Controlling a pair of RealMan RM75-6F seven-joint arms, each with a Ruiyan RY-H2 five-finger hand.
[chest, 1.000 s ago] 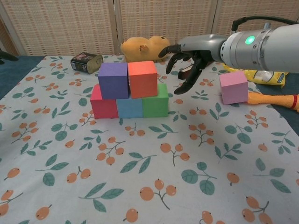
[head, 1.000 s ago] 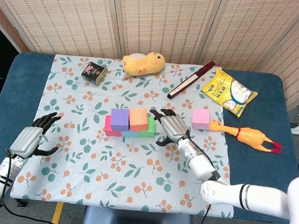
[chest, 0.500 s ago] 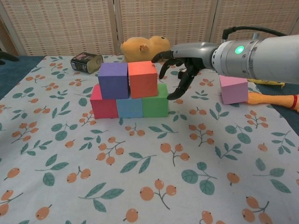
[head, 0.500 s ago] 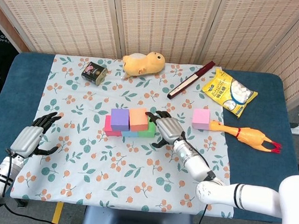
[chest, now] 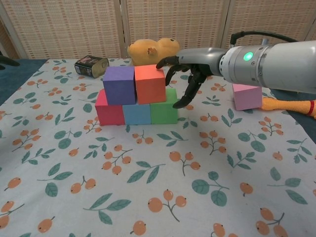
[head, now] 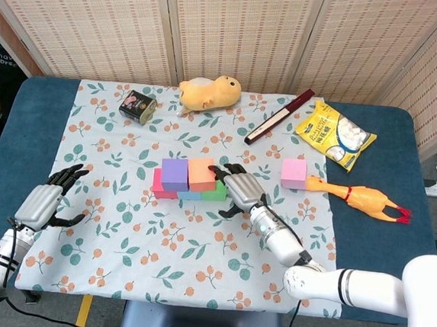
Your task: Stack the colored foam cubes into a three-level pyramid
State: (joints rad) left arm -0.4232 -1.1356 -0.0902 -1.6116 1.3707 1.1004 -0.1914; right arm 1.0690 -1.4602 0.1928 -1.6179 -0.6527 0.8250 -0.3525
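While the pink cube [chest: 247, 96] sits apart at right on the cloth [chest: 163, 187], lvls 1–2 done: red/blue/green base, purple [chest: 119, 85] + orange cube [chest: 150, 83] above. Right hand [chest: 187, 74] beside orange, fingers spread, holding nothing. Left hand [head: 47, 198] idle, open. Apex left.

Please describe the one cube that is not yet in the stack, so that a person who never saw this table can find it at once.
On the floral cloth, find the stack of cubes in the middle, then look toward the rubber chicken. The pink cube stands alone just beside the chicken's head, apart from the stack; it is the only pale pink cube and touches no other cube.
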